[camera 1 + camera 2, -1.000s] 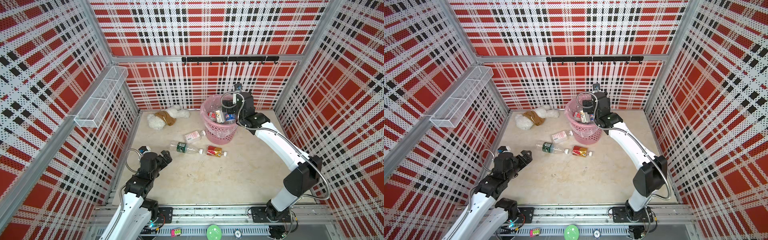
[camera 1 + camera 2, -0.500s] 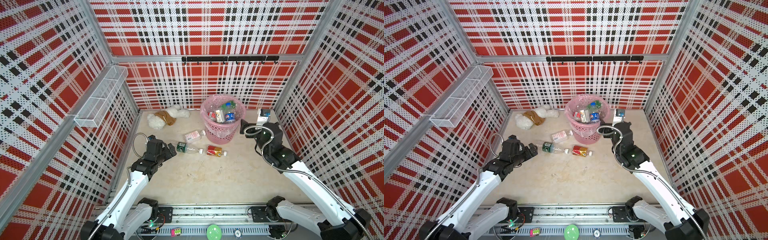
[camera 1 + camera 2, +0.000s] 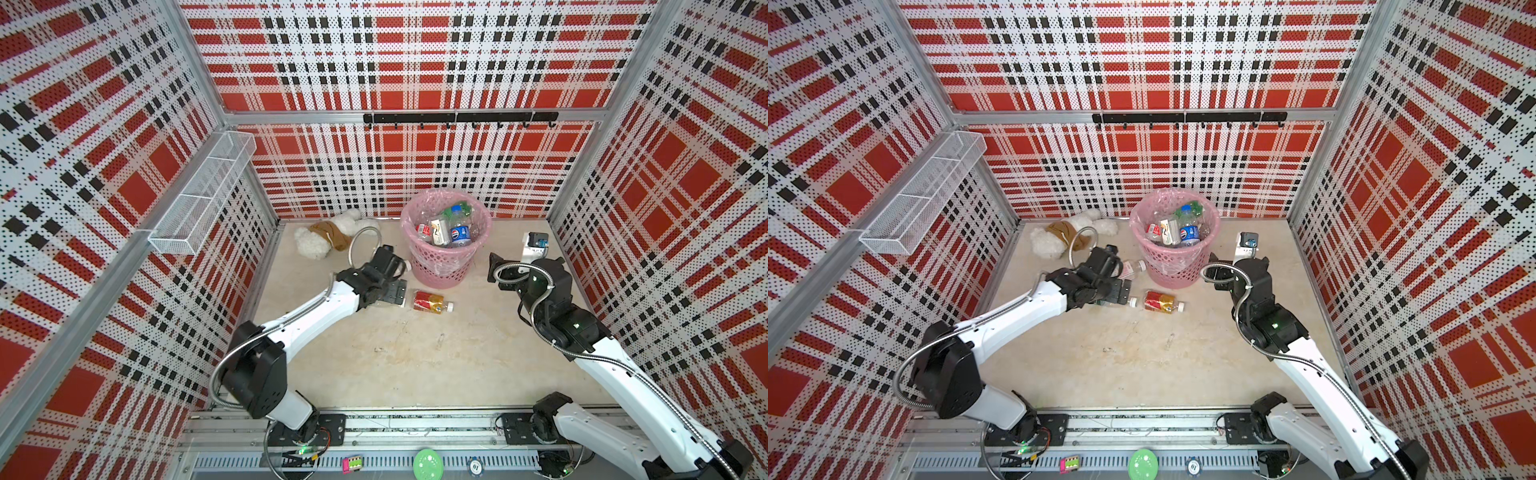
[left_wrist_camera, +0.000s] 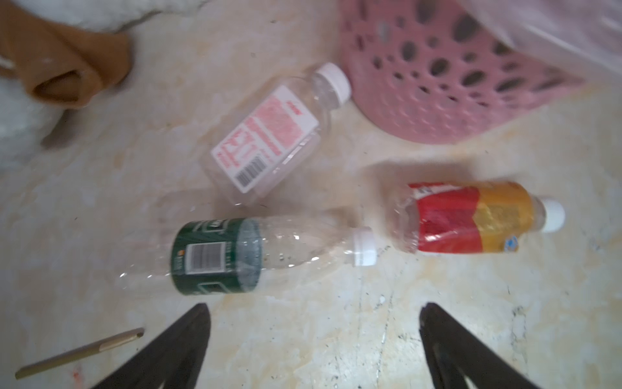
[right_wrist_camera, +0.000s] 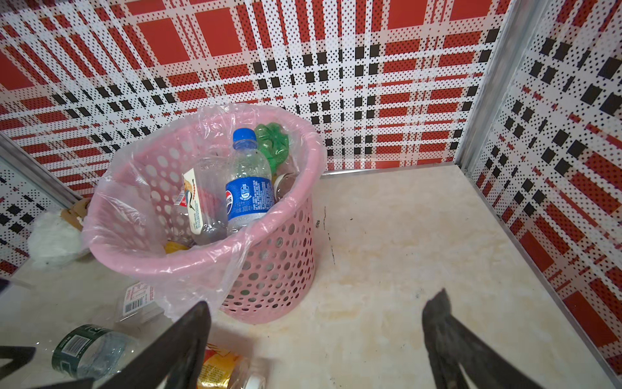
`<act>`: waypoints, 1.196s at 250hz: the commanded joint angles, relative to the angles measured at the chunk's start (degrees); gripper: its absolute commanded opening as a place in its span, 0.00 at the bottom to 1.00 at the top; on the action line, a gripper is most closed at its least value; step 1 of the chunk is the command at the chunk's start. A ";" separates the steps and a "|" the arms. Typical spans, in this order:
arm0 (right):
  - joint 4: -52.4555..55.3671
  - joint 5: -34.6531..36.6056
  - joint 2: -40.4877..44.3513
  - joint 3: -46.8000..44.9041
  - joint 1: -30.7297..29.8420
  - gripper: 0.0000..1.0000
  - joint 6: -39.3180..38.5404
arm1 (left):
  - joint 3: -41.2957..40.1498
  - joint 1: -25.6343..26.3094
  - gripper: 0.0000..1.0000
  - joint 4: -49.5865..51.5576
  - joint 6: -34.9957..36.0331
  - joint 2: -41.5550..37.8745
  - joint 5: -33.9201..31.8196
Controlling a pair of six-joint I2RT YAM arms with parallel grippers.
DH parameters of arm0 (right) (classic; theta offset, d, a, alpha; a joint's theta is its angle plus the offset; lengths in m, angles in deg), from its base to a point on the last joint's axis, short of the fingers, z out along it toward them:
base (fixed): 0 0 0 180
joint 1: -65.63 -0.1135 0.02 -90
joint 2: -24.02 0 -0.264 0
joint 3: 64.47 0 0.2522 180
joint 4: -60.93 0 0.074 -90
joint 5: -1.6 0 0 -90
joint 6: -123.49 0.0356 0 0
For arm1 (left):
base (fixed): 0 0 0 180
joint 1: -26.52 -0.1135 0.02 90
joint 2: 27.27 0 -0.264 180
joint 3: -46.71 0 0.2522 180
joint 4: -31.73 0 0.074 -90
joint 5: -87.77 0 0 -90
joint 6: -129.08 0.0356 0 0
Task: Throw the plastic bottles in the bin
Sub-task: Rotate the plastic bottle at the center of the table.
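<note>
Three plastic bottles lie on their sides on the floor in front of the bin (image 3: 441, 266). The green-label bottle (image 4: 232, 257) has its long axis running left to right, and its white cap points at the base of the red-and-yellow-label bottle (image 4: 471, 219), just beside it. That bottle lies along nearly the same line, capped end toward the robot's right, and shows clearly in both top views (image 3: 1158, 301). The pink-label bottle (image 4: 269, 141) lies slanted behind them, its white cap just beside the foot of the bin.

The left gripper (image 4: 313, 308) hangs low over the floor with its jaws spread wide and nothing between them. The green-label bottle lies crosswise just past its fingertips. In the top views the gripper covers most of that bottle.

The right gripper (image 5: 323, 298) is also wide open and empty. It is to the right of the bin and apart from it, facing the bin and the back wall.

The bin stands upright near the back wall with a clear liner over its rim. Inside, a blue-label bottle (image 5: 249, 192) stands cap up, next to a cream-label bottle (image 5: 197, 202) and a green bottle (image 5: 272, 141) with its base showing.

A white plush toy (image 3: 311, 245) with brown cloth lies left of the bin, behind the pink-label bottle. A thin gold stick (image 4: 80, 352) lies on the floor near the left gripper. A wire-mesh shelf (image 3: 203, 195) hangs on the left wall.
</note>
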 commanded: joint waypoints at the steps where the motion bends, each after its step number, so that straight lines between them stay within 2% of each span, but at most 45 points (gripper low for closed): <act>1: -0.87 1.01 1.97 -1.19 0.24 1.00 -0.11 | 1.98 3.14 0.99 -0.94 7.43 3.29 -1.78; 39: -0.42 1.16 3.35 -2.41 0.40 1.00 0.45 | 3.51 5.11 0.99 -4.04 15.04 7.89 2.82; 77: 0.22 1.38 4.83 -2.93 0.40 1.00 0.75 | 6.99 4.29 0.99 -4.53 20.42 12.99 8.14; 103: 0.70 1.49 5.80 -2.82 0.40 1.00 0.60 | 9.69 3.46 0.99 -4.54 22.35 16.27 9.34; 187: 1.94 1.51 6.86 -3.00 0.42 1.00 1.17 | 12.39 2.95 0.99 -5.86 23.89 21.22 12.32; 261: 1.73 1.39 6.70 -3.21 0.40 1.00 1.82 | 10.13 4.69 0.99 -4.98 22.51 20.05 15.69; 299: 1.60 1.48 6.66 -3.32 0.40 1.00 2.00 | 8.97 7.46 0.99 -4.44 20.62 18.63 15.84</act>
